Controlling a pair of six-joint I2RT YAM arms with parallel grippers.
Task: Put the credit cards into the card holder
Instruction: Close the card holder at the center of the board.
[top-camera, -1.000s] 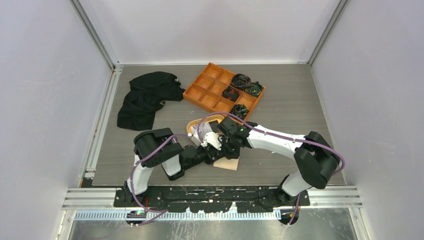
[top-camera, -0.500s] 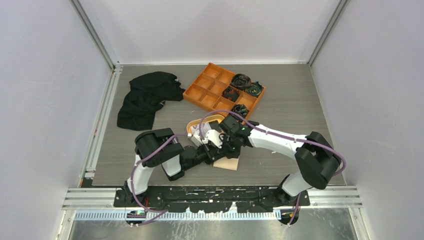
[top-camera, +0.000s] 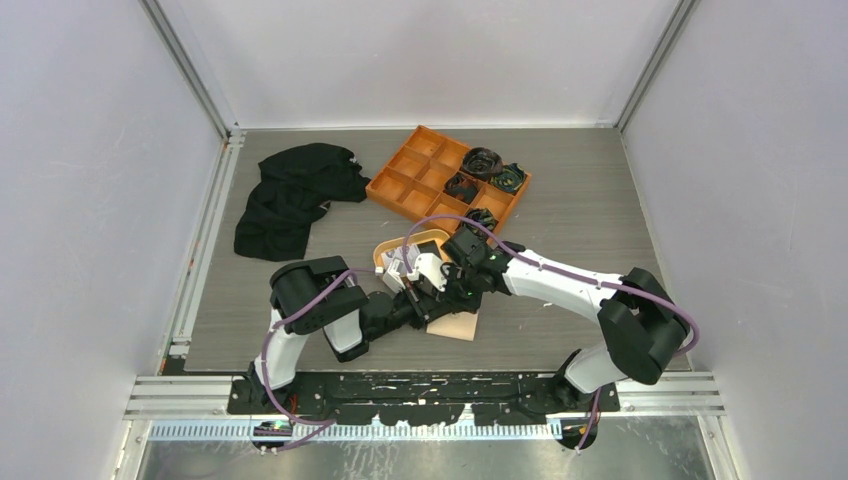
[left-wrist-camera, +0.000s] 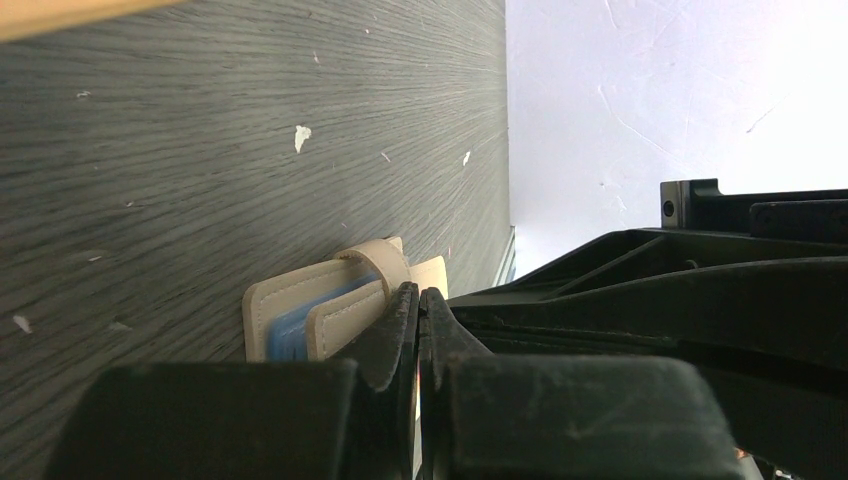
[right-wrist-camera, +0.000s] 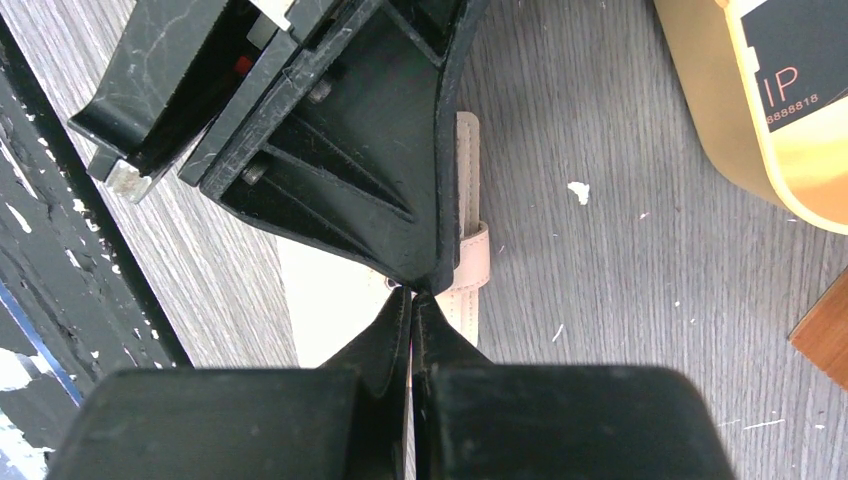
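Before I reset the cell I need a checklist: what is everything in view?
card holder: one, beige, near table edge, at both grippers' tips
light blue card: one, in a holder slot
oval dish: one, orange, just behind the holder
cards in dish: count unclear, white, one black card
divided tray: one, orange, far centre
coiled bundles: four, dark, in the tray's right compartments
cloth: one, black, far left
table: grey wood-grain
left gripper: shut
right gripper: shut

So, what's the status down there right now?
Left fingers and right fingers shut, tips at the card holder. Light blue card in a slot. Black card in the oval dish. Nothing blocking.
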